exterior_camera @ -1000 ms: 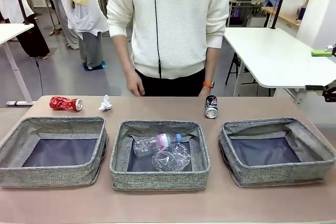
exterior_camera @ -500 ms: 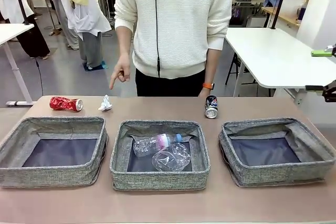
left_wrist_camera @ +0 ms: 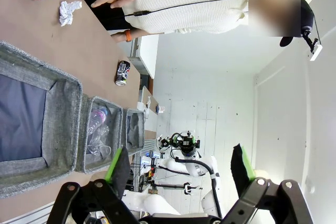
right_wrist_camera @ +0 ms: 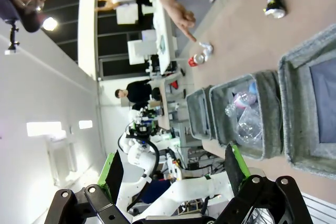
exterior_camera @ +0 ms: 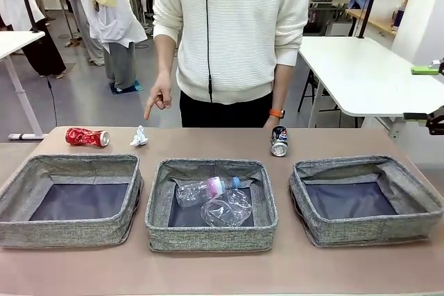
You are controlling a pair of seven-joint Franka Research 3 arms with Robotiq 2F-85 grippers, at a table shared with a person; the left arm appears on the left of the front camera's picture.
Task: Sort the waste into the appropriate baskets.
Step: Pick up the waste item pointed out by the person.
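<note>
Left fingers (left_wrist_camera: 118,170), right fingers (right_wrist_camera: 114,177) apart; pointing hand (exterior_camera: 159,98) beyond baskets (exterior_camera: 208,237).

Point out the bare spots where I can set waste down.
The left basket and right basket have bare floors. The table is free between paper and dark can, and along the near edge in front of the baskets. Crowded: middle basket, holding bottle and cup; the gaps between baskets are narrow.

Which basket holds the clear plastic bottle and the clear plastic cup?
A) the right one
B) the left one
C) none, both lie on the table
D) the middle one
D: the clear plastic bottle and clear plastic cup lie inside the middle basket; the left basket and right basket show bare bottoms.
</note>
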